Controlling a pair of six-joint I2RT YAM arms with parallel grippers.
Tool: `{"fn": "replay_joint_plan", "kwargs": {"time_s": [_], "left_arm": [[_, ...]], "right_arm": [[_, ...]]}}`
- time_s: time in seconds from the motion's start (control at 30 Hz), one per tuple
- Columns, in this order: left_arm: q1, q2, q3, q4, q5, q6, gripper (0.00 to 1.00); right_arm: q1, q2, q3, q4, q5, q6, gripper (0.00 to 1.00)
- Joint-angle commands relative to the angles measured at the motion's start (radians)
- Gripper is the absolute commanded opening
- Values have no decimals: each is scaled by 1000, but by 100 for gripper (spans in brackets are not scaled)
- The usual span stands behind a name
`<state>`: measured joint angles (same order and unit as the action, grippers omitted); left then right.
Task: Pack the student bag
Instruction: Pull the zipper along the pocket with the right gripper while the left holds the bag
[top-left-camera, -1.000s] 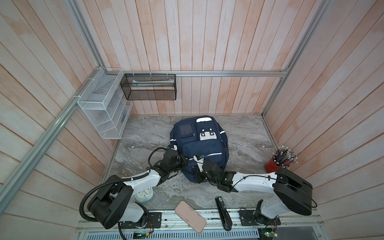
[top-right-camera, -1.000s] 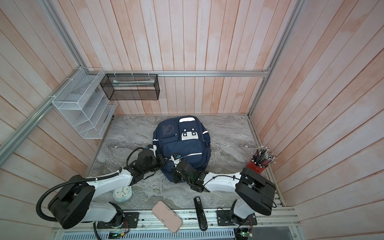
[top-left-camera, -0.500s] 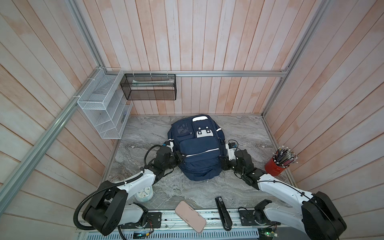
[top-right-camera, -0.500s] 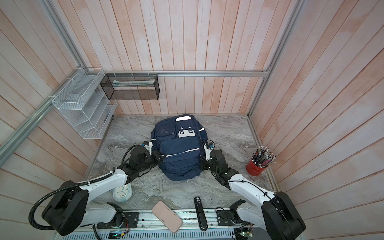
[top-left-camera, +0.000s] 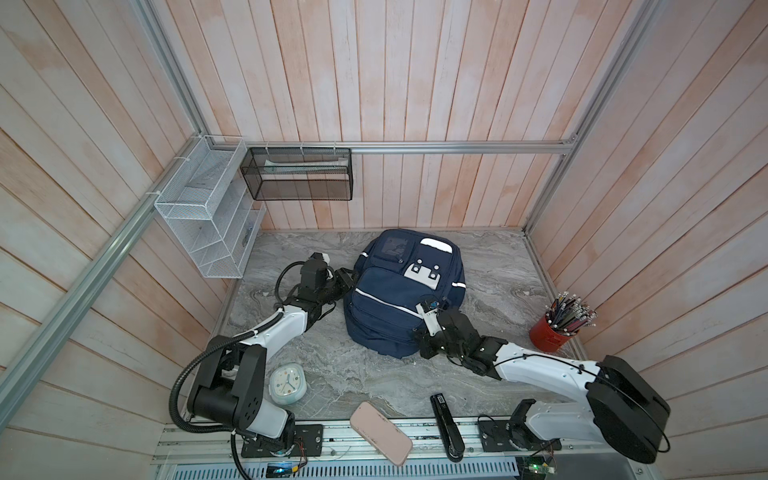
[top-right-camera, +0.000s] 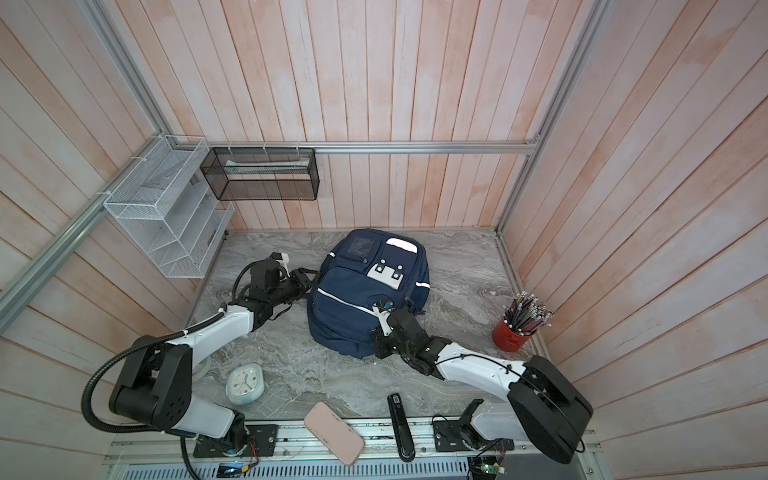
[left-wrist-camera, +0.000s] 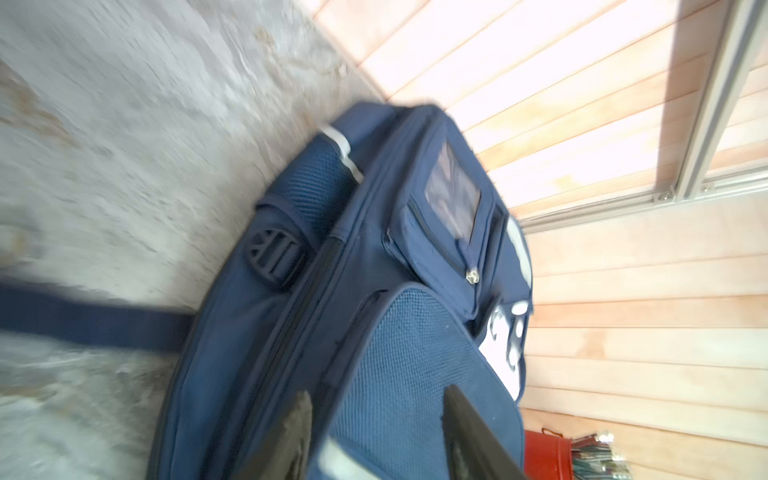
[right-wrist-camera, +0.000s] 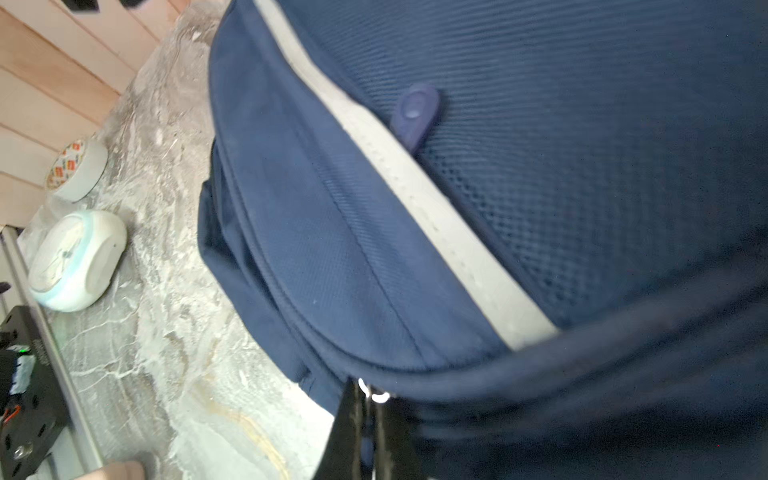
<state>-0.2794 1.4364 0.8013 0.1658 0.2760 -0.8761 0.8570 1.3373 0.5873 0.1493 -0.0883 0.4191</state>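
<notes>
Fingers of the left gripper (top-left-camera: 348, 278) stand apart in both top views, just beside the far-left flank of the student bag (top-left-camera: 399, 303), holding nothing. The bag lies front-up in the middle of the marble table (top-left-camera: 490, 266), its top toward the far wall, probably so its zips face the arms. The right gripper (top-left-camera: 419, 337) sits against the bag's near-right corner with fingers together, a placing that suits work on the seam running round that edge. Things likely meant for packing wait outside it along the near side: a pale clock (top-left-camera: 288, 383) at near left, a pink case (top-left-camera: 380, 432) and a black stapler (top-left-camera: 446, 428) partly over the front rail, and a red pencil cup (top-left-camera: 548, 337) at the right. The left wrist view shows the two fingertips (left-wrist-camera: 300, 419) parted, the bag's mesh pocket seen through the gap and nothing clamped, so this arm seems poised to steady the side rather than gripping it. The right wrist view shows the fingers (right-wrist-camera: 351, 432) shut tight on a small metal zip pull (right-wrist-camera: 372, 392) at the bag's edge seam. I judge the pinch is there to run the zip and open the main compartment, since no opening shows and packing proper has not begun.
</notes>
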Motion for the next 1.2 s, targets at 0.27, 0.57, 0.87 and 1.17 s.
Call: {"fn": "replay_joint_plan", "kwargs": {"time_s": [0.27, 0.57, 0.87, 1.17], "left_arm": [[-242, -149, -204, 147, -70, -181, 63], [-288, 43, -150, 246, 0, -223, 28], [-236, -102, -225, 169, -43, -183, 0], [-348, -136, -275, 151, -85, -204, 0]], "right_arm": [[108, 175, 206, 87, 18, -22, 0], [88, 115, 132, 67, 55, -12, 0], [-117, 1, 49, -181, 191, -89, 0], [-417, 40, 132, -182, 106, -161, 0]]}}
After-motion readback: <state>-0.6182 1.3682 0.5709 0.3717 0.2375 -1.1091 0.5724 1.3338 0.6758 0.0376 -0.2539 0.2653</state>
